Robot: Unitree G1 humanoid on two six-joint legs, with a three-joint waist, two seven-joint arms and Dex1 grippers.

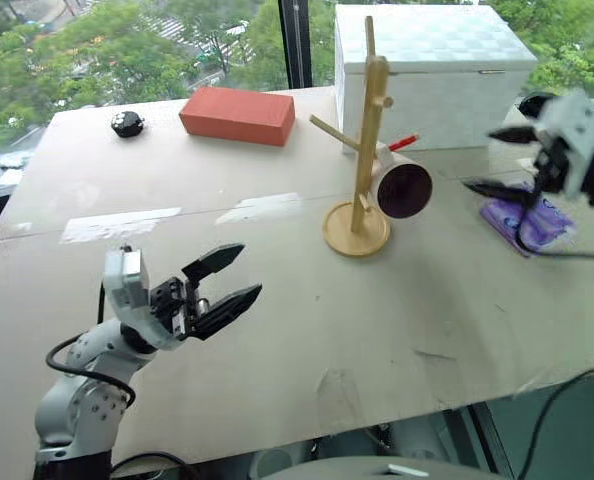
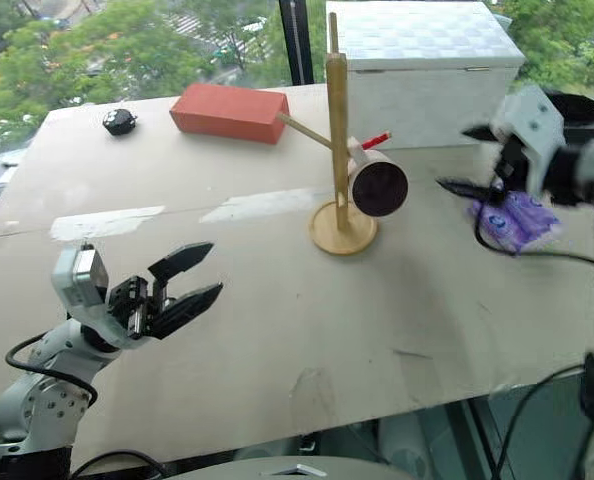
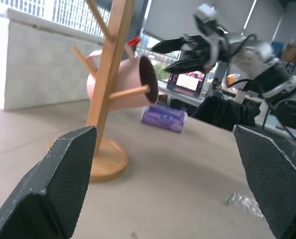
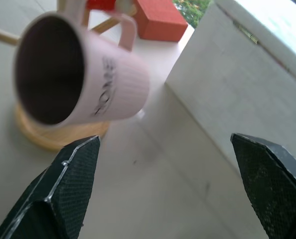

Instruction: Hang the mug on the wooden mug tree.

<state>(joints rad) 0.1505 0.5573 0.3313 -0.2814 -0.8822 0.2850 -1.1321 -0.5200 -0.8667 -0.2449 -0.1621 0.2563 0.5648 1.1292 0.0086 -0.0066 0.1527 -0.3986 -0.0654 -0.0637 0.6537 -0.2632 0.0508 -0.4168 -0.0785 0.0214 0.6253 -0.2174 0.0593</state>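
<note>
Jaws on both arms stand apart and empty: the right gripper (image 1: 505, 158) hangs off to the side of the pale pink ceramic mug with a dark maroon inside (image 1: 400, 186), the left gripper (image 1: 227, 279) low over the near part of the surface. That mug hangs by its handle on a peg of the tall light-wood mug tree (image 1: 362, 150), mouth tilted outward, so the hanging looks done and the right arm needs only a clear path away. Pale beige surface (image 1: 277, 330) also carries a red brick-shaped block (image 1: 237, 115), a white checkered box (image 1: 432, 70), a small black object (image 1: 127, 124) and a purple packet (image 1: 525, 220). Beyond, windows show green trees.
</note>
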